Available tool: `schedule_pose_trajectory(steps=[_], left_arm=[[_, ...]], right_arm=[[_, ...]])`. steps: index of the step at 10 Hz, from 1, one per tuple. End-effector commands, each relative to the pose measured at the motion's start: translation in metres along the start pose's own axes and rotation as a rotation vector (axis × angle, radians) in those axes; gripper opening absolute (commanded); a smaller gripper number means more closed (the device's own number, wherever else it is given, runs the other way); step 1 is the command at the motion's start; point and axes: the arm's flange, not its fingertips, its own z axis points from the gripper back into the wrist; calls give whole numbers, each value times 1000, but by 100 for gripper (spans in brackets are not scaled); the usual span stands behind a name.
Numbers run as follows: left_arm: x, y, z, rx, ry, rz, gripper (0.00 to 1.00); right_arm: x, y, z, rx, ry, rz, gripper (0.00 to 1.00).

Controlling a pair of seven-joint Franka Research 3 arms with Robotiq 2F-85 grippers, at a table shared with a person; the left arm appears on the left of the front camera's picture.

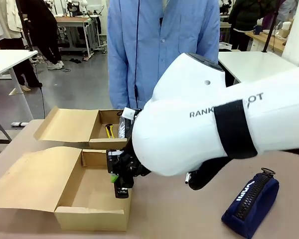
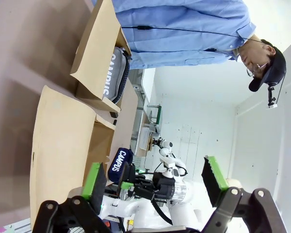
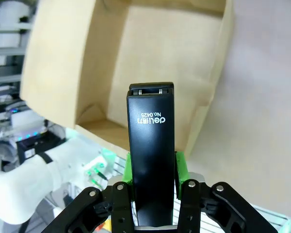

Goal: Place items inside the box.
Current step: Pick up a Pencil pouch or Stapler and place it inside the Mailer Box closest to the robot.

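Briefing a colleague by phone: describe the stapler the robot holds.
Find the nearer open cardboard box. By its right wall, the right claw grips the stapler. It is a glossy black bar with white deli lettering, unlike the navy pouch.

Open from above: the longer box (image 1: 89,219) has its flap (image 1: 30,181) folded out to the left and its floor bare. The right arm (image 1: 199,139) spans the table's (image 1: 179,214) middle, and the right gripper (image 1: 118,175), clamped on a stapler (image 1: 121,189), crowds the box's right wall. The shorter box (image 1: 107,144) stands just behind. A pouch (image 1: 250,201) lies well apart at right.
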Motion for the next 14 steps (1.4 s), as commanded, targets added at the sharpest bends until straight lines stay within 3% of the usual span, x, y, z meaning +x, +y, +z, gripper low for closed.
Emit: schedule_pose_trajectory(steps=[1,5,8,12,13,14], left_arm=[[-2,0,2,-6,7,-20,100],[-2,0,2,-6,7,-20,100],[-2,0,2,-6,7,-20,100],[-2,0,2,-6,7,-20,100],[-2,0,2,-6,7,-20,100],[-2,0,2,-6,7,-20,100]], right_arm=[[3,29,-18,-111,19,-28,37],[21,60,-51,-193,11,-104,37],[33,65,-82,-281,15,-80,37],[40,55,-95,-303,40,-95,37],[41,54,-94,-305,43,-89,89],[40,54,-95,-285,44,-89,96]])
